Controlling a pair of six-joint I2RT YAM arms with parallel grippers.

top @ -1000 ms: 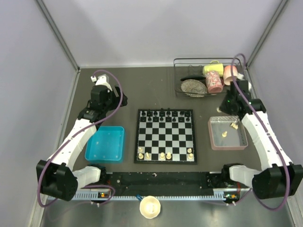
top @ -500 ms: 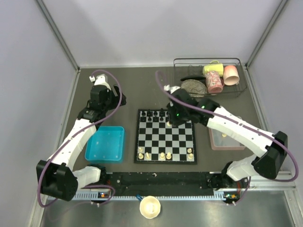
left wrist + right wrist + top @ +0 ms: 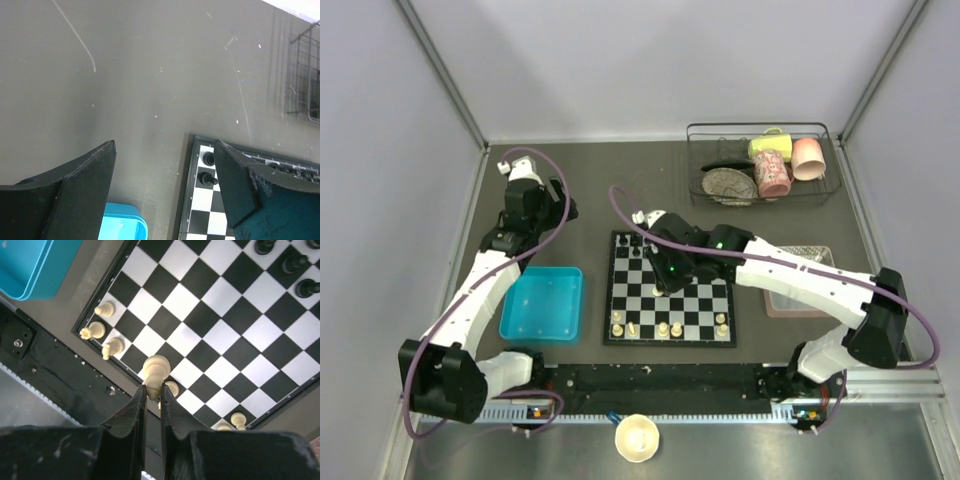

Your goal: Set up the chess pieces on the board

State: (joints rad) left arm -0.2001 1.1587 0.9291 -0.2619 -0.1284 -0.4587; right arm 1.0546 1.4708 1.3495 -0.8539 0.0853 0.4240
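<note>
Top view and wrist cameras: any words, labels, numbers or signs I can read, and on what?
No readable text in any view.
The chessboard shows no legible letters or numbers on its border.
The patterned pink mug has markings too small to read.

The dark, scuffed table (image 3: 590, 190) carries a black-and-white chessboard (image 3: 695, 305) lying flat near its middle. A blue tray (image 3: 542, 304) sits just to the left of the board, apart from it. A pinkish tray (image 3: 785, 308) sits to the right, partly hidden. A wire rack (image 3: 760, 126) stands at the far right corner, well apart from the board. A black rail (image 3: 660, 380) runs along the near edge, and a cream bowl (image 3: 638, 438) rests on the metal strip in front of it.
</note>
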